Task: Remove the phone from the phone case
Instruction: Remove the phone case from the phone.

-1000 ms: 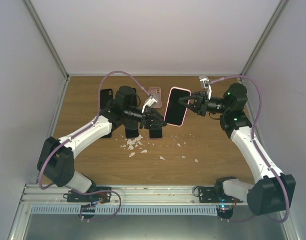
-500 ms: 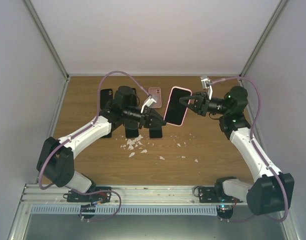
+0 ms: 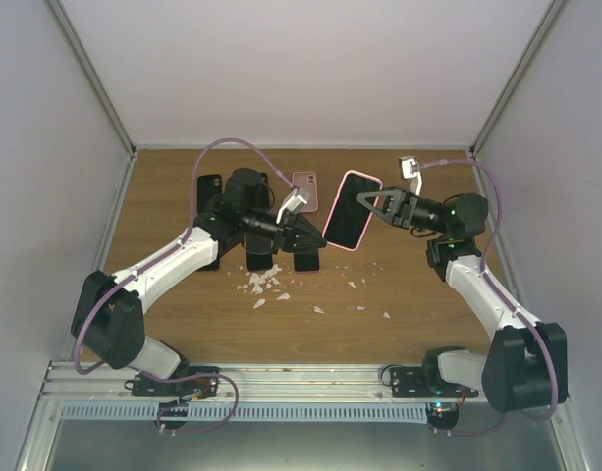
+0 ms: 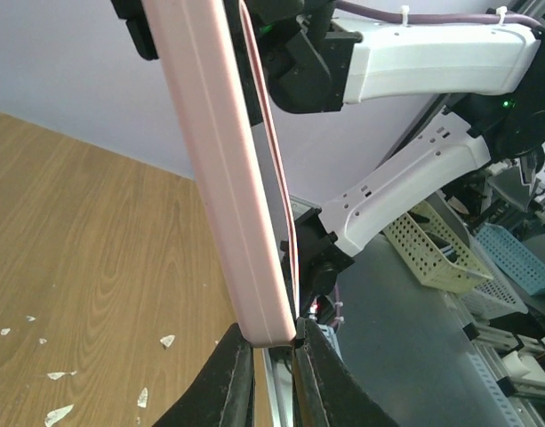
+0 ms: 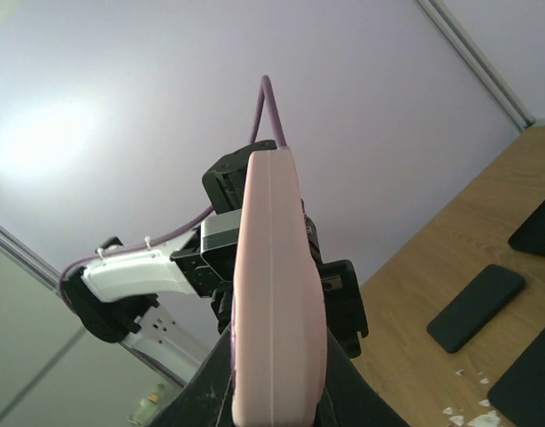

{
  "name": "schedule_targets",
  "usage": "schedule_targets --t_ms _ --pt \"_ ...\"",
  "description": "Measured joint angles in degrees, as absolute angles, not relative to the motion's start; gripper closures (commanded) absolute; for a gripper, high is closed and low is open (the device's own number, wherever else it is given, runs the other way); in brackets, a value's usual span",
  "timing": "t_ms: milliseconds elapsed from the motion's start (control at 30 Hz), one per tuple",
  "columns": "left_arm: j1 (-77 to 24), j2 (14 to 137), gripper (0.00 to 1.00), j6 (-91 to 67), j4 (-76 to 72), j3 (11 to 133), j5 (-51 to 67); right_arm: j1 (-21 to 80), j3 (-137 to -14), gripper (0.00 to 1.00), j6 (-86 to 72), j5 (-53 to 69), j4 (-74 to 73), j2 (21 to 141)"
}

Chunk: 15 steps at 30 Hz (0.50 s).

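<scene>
Pink phone case (image 3: 352,209) held above table (image 3: 183,314), mid-frame. I read left tool (image 4: 268,342) pinched on its lower corner, right tool (image 3: 362,199) clamped on its right edge.

No word, brand mark, number or sign can be read in any of the three views; the pink phone case (image 4: 226,178) turns only a plain, unmarked edge to the wrist cameras
</scene>
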State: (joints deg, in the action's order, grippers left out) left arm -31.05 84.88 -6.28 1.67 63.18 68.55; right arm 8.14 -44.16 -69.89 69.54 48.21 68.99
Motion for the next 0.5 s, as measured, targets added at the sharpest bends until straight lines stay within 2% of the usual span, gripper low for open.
schedule_targets --t_ms 500 --pt "-31.09 84.33 1.00 -2.33 3.64 64.53 68.23 7.90 -40.91 0.99 -87.55 68.27 65.08 70.17"
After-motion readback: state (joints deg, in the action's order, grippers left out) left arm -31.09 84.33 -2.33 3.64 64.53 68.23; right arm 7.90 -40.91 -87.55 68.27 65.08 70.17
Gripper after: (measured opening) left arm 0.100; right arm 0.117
